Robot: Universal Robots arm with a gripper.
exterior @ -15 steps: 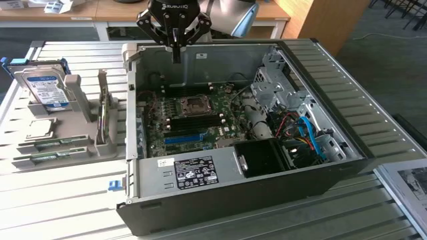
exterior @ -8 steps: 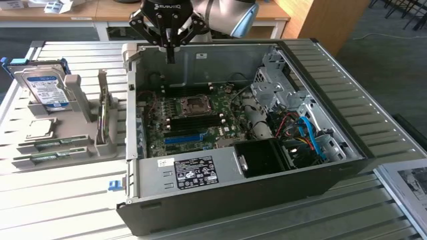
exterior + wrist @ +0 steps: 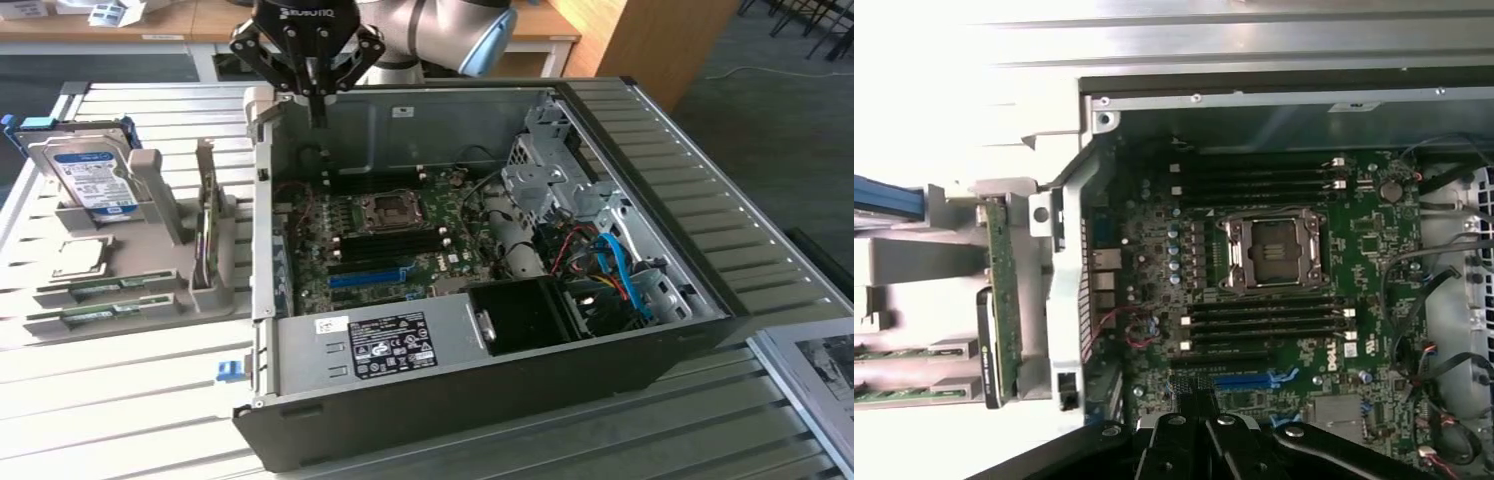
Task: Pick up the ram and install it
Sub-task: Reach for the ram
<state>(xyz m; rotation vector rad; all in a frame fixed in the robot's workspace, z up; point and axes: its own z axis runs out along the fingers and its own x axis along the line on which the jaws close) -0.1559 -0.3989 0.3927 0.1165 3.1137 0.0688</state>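
Currently the gripper (image 3: 318, 115) is hanging above the back edge of the open computer case (image 3: 441, 380), towards the exterior view's left corner of it. Its fingers (image 3: 318, 98) are pointing straight down and are clenched together, grasping nothing.

The ram (image 3: 202, 248) is sitting well apart from the gripper, outside the case on the exterior view's left. It is two green sticks in the low trays of the grey holder (image 3: 160, 300), which is resting on the slatted bench (image 3: 134, 400) just beside the case wall. In the wrist view the same green sticks are showing as thin strips at the lower left.

A green expansion card is standing upright in the holder, nearer the case wall. Beyond the ram a square silver processor chip (image 3: 80, 258) is lying flat, and a hard drive (image 3: 87, 180) with a blue-white label is leaning upright at the holder's far end.

Inside the case, the green motherboard (image 3: 387, 235) is lying face up, with its square processor socket (image 3: 1272, 250) in the middle and rows of long black memory slots (image 3: 1264, 320) running on both sides of the socket.
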